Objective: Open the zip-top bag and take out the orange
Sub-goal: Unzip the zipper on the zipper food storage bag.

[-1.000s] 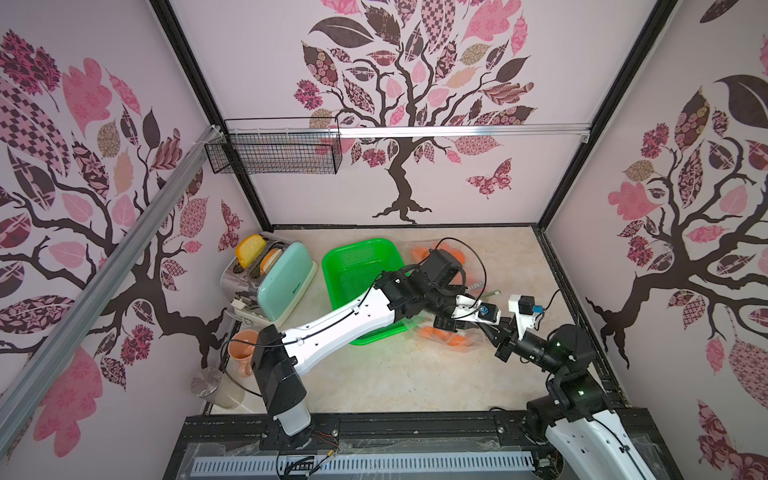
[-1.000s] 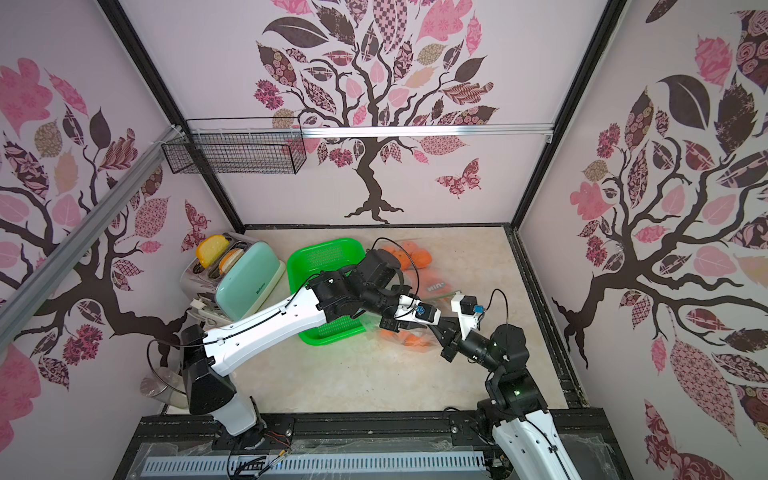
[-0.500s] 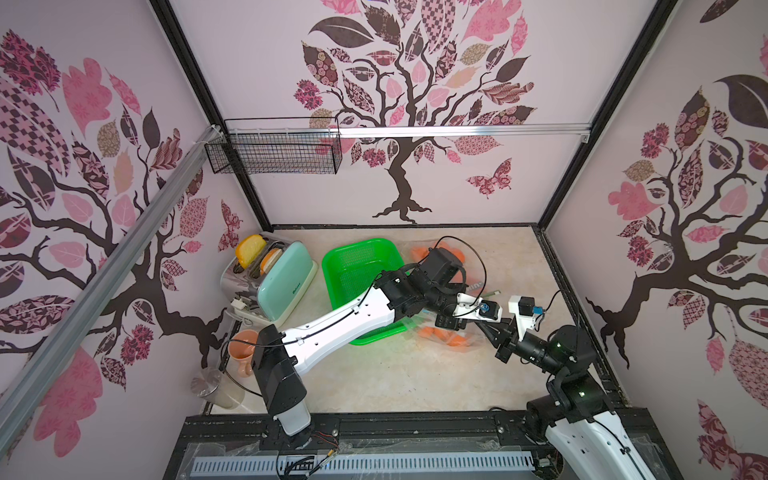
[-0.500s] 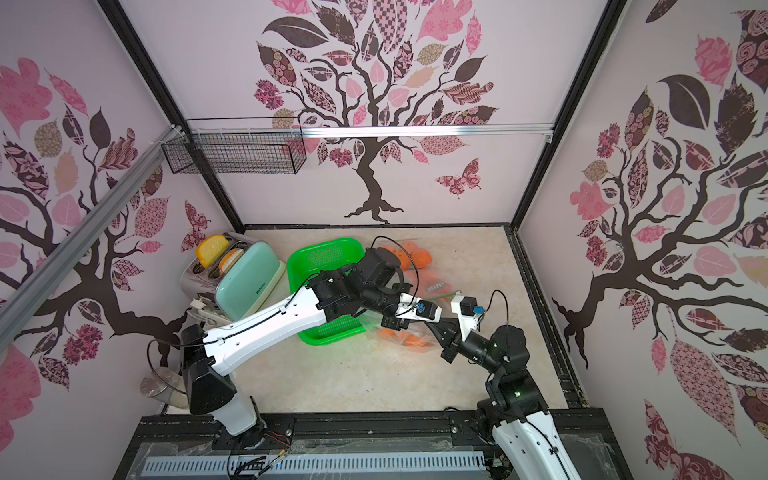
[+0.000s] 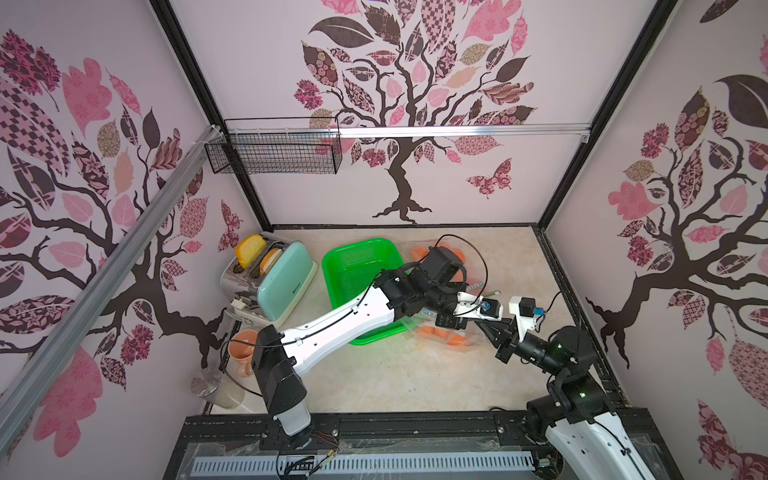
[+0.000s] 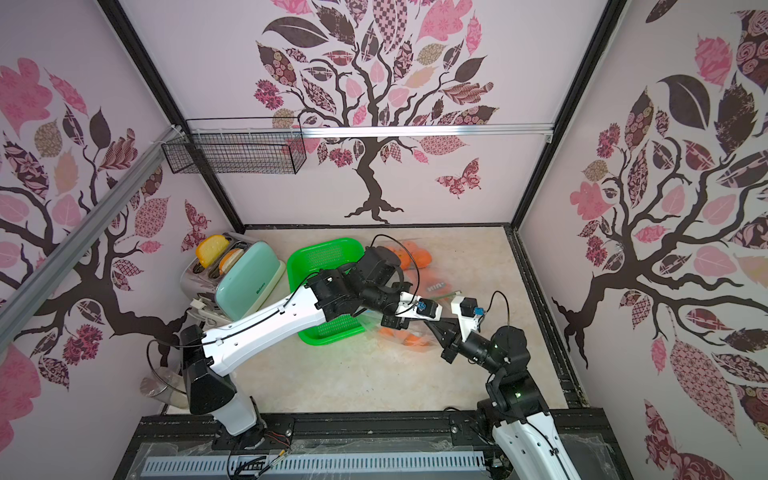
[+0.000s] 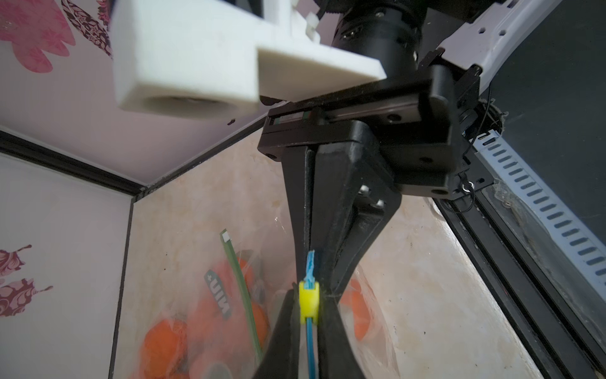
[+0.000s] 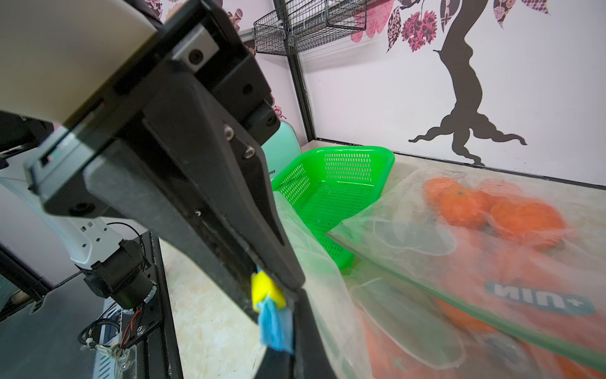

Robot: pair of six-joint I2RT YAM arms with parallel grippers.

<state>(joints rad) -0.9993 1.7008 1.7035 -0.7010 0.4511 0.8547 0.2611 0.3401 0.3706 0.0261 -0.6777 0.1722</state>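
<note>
A clear zip-top bag [image 5: 451, 338] with an orange [image 5: 438, 332] inside lies right of the green basket. Both grippers meet at its near corner. My left gripper [image 7: 308, 331] is shut on the yellow zip slider [image 7: 309, 303], seen in the right wrist view as the slider [image 8: 266, 292]. My right gripper [image 8: 288, 354] is shut on the blue end tab [image 8: 273, 325] of the zip strip, right next to the slider. In both top views the left gripper [image 5: 478, 324] and right gripper [image 5: 487, 330] touch tip to tip above the bag [image 6: 401, 338].
A second clear bag of oranges [image 5: 434, 252] with a printed label lies behind, partly under the left wrist. A green basket [image 5: 357, 257], mint toaster [image 5: 286, 282], orange mug [image 5: 245, 353] and glass [image 5: 216, 388] stand to the left. A wire basket [image 5: 274, 151] hangs on the back wall.
My left gripper's jaws have closed onto the yellow slider. Both arms stay almost where they were, and the right gripper keeps its hold.
</note>
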